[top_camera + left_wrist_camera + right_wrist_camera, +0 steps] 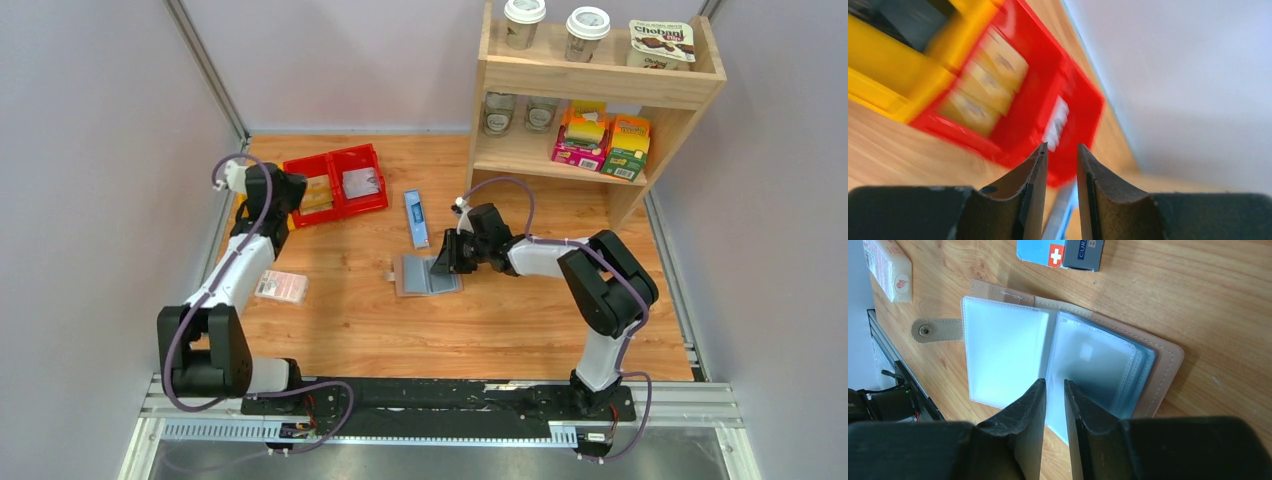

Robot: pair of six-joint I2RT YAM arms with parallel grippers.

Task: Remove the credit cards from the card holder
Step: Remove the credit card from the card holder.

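Observation:
The card holder [425, 277] lies open on the table, tan outside with a snap tab, its pale blue clear sleeves [1008, 355] facing up. My right gripper [447, 262] hovers low over its right half, jaws a narrow gap apart with nothing between them [1054, 382]. No credit cards show in the sleeves. My left gripper [298, 190] is at the back left by the red bin [1048, 100], slightly open and empty [1062, 146]. A dark flat shape [903, 20] lies in a yellow tray [883, 65], too blurred to name.
A long blue box [416, 217] lies just behind the holder [1060, 251]. A pink-and-white packet [281, 287] sits near the left arm. The red bin [335, 183] holds tan and grey items. A wooden shelf [590, 100] with cups and boxes stands back right.

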